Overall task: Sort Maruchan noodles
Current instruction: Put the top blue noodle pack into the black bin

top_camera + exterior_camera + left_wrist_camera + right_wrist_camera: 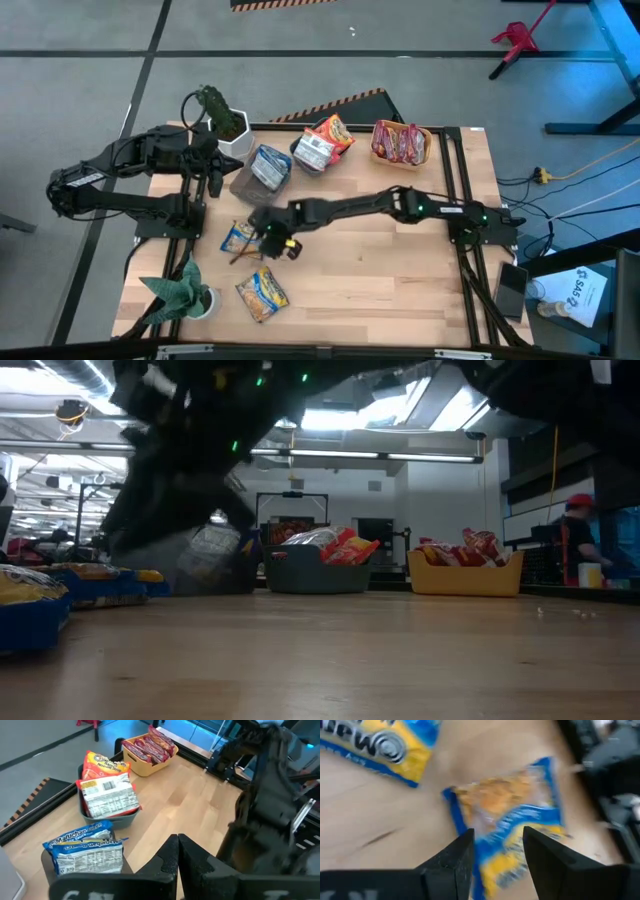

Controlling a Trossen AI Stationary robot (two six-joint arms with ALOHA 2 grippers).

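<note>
At the far left of the tabletop (400, 290) we see the left hand (177, 851) waiting with its fingers clenched together and nothing between them, close to the grey bin (258, 180) that holds a blue-and-white packet (268, 166). Near the left edge lie two more of the Maruchan noodles — a blue-and-yellow packet (239, 237) under the right arm's reach and another blue-and-yellow packet (262, 292) nearer the front, well apart from it. The right hand (498, 851) hangs just above the first of these, fingers parted in the air over it; they do not touch the wrapper. Further right along the far edge stand a teal bin (306, 160) with orange and silver-white packets (322, 142) propped in it, and a yellow bin (431, 146) filled with red packets (398, 141).
</note>
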